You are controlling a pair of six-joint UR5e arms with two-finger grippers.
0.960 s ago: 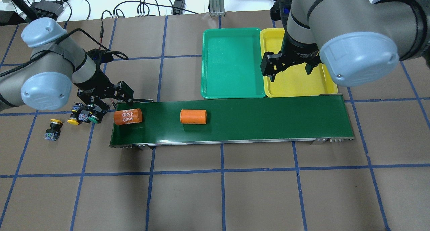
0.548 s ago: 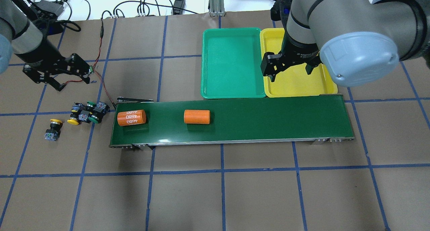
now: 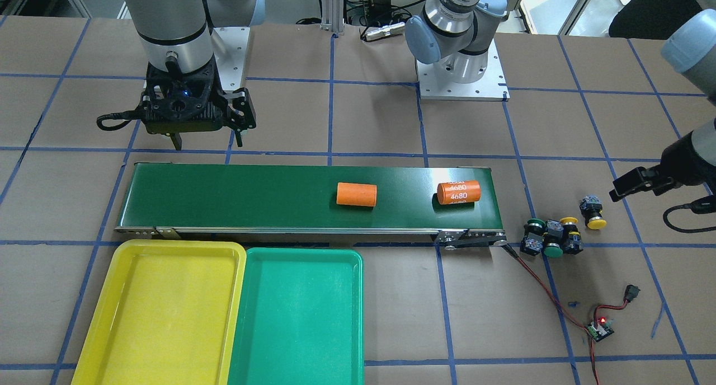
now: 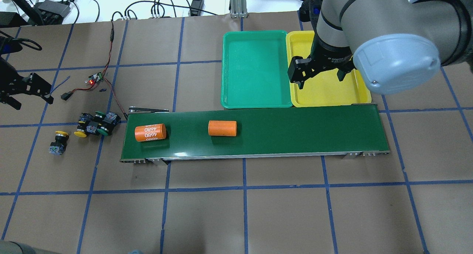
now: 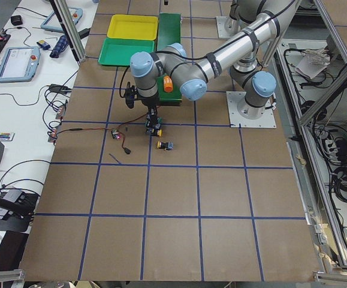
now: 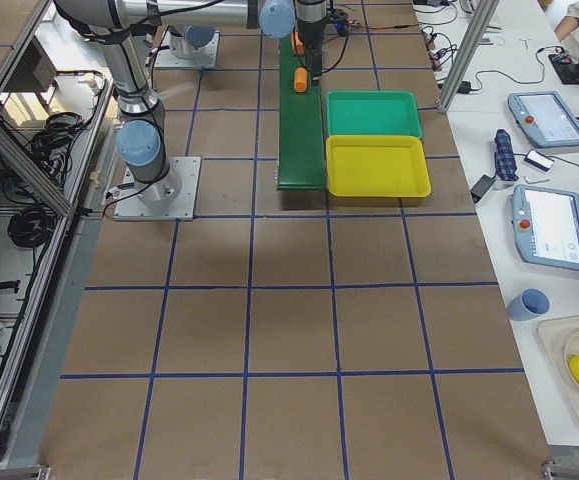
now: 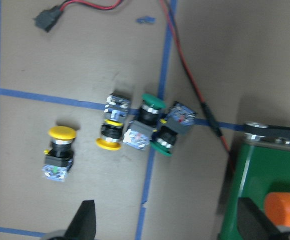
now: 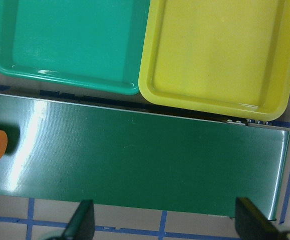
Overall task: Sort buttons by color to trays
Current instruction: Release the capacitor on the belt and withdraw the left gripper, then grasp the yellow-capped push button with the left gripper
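Observation:
Three buttons lie bunched together [image 4: 97, 124] on the table just left of the conveyor's end: one yellow [image 7: 112, 135] and two green [image 7: 150, 107] [image 7: 165, 142]. A second yellow button [image 4: 59, 141] lies apart, further left. My left gripper [image 4: 31, 99] is open and empty, up and to the left of the buttons. The green tray [image 4: 255, 69] and the yellow tray [image 4: 325, 93] sit side by side beyond the conveyor, both empty. My right gripper [image 4: 320, 81] is open and empty high above the conveyor.
A long dark-green conveyor belt [image 4: 295, 132] carries two orange cylinders, one marked "4680" [image 4: 150, 132] and one plain [image 4: 222, 128]. A small circuit board with a red light [image 4: 94, 79] and red-black wires lie behind the buttons.
My left gripper has pulled away from the button cluster to the far left, still empty. Both orange cylinders have moved a little to the right on the belt. The right arm has barely moved.

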